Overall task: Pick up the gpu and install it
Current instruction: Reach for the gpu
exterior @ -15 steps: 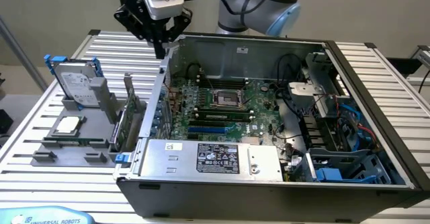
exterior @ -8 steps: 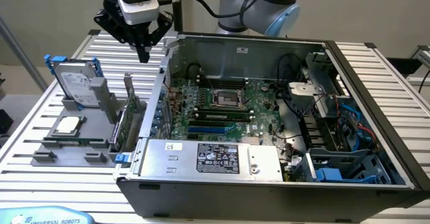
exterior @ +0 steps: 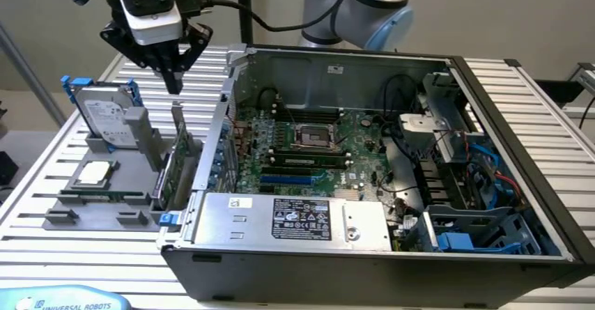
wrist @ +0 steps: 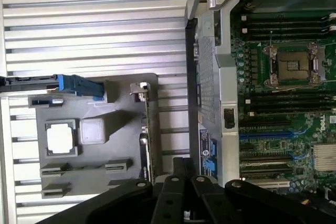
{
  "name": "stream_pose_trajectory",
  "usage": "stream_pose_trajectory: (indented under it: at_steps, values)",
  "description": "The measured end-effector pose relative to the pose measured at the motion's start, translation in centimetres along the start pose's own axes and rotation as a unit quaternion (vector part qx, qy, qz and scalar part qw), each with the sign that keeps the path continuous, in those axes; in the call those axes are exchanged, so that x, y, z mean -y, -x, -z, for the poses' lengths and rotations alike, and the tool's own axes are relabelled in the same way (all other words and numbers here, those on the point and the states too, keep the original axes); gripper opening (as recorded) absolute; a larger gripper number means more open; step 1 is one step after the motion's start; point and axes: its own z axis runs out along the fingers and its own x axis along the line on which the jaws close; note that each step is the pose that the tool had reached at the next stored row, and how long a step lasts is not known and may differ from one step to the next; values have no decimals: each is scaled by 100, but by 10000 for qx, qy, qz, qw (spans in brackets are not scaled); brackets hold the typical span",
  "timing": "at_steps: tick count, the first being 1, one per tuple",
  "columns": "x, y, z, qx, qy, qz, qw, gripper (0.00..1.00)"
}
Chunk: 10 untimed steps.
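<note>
Exterior view: the jaws, pressed together and empty, hang tip-down just above the gpu (exterior: 183, 165), not touching it. The gpu stands on edge in the gray holder (exterior: 97, 212) on the bench (exterior: 47, 254), between the hard drive (exterior: 104, 115) and the open case (exterior: 372, 272).

"UNIVERSAL ROBOTS" on pale blue cover (exterior: 63, 301), power supply label (exterior: 302, 219) print too small to read

Thin dark gpu (exterior: 184, 167) upright on edge; slotted in grey holder (exterior: 65, 209)
</note>
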Motion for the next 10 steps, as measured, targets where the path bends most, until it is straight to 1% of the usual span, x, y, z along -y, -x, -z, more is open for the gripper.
stream_pose_trajectory:
  at_steps: [8,9,10]
  values:
    - [44,-363,-127,0,-3,0,10000,11]
    - [48,-404,-145,1,-3,0,10000,11]
    - [49,-418,-157,1,-3,0,10000,11]
